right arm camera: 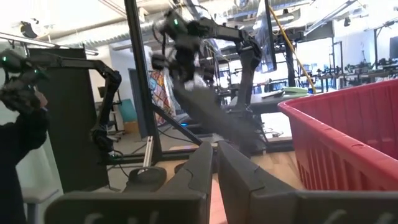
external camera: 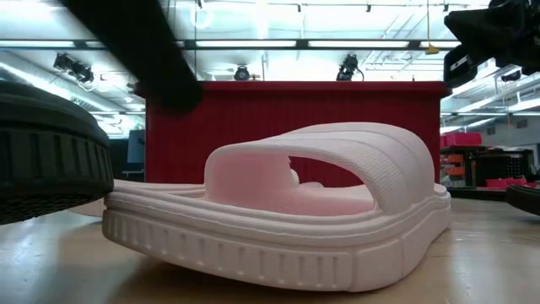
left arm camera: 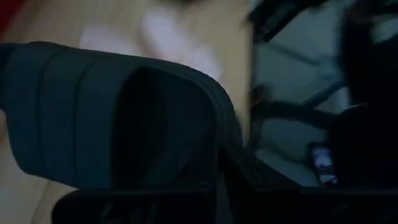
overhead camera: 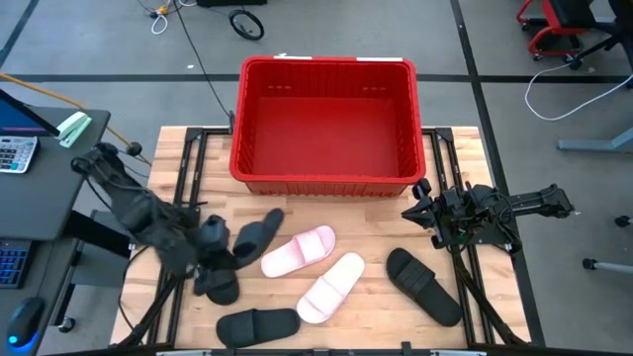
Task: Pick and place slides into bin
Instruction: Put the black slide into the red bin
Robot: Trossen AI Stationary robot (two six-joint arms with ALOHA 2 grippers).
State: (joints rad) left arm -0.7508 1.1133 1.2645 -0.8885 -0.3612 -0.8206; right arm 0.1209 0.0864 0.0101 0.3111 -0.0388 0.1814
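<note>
Black slide [overhead camera: 259,235] clamped in left gripper [overhead camera: 216,240] near red bin [overhead camera: 326,176], right gripper [overhead camera: 419,211] closed, empty.

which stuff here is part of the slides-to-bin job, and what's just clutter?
Job:
- red bin, empty
- black slide held by left gripper
- black slides on the table
- two pink slides
- right gripper, by the bin's right corner, shut

Clutter:
- calculator on the side desk
- floor cables
- red chair
</note>
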